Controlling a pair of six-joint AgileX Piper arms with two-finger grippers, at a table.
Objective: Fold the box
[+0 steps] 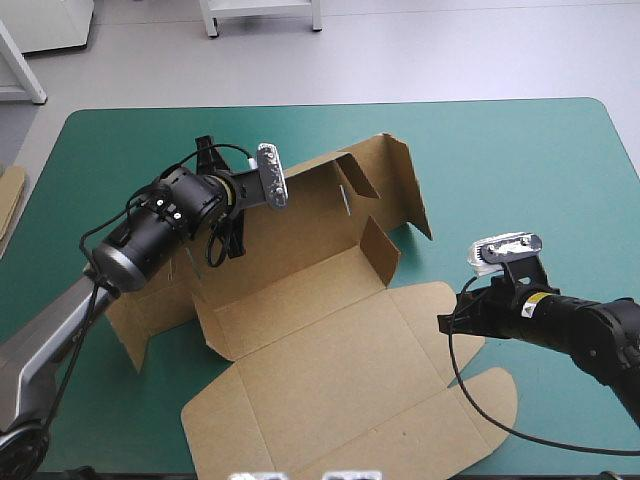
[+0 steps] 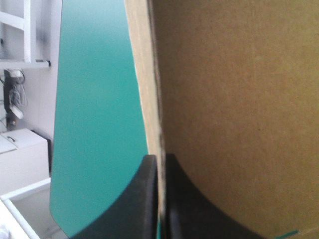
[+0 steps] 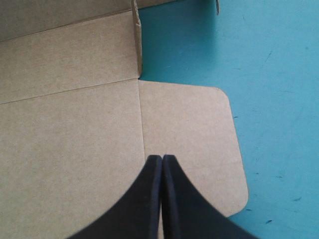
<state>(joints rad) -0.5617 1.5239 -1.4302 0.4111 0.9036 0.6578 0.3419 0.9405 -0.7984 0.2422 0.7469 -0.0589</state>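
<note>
The brown box (image 1: 330, 360) lies open on the teal-green cover (image 1: 520, 160), its lid flat toward the near edge and its far wall (image 1: 320, 195) raised. My left gripper (image 1: 222, 235) is at the left end of that wall. In the left wrist view the left gripper (image 2: 160, 157) is shut on the box, with the board's edge (image 2: 155, 99) running up between the black fingers. My right gripper (image 1: 447, 322) sits at the lid's right side. Its fingers meet in a point over the rounded flap (image 3: 189, 119), the right gripper (image 3: 162, 157) being shut with no board seen between them.
A side flap (image 1: 415, 190) stands up at the box's far right, and a small inner flap (image 1: 380, 250) rises near the middle. An edge of more board (image 1: 10, 195) shows at the table's left edge. Bare cover (image 3: 269, 74) lies right of the box.
</note>
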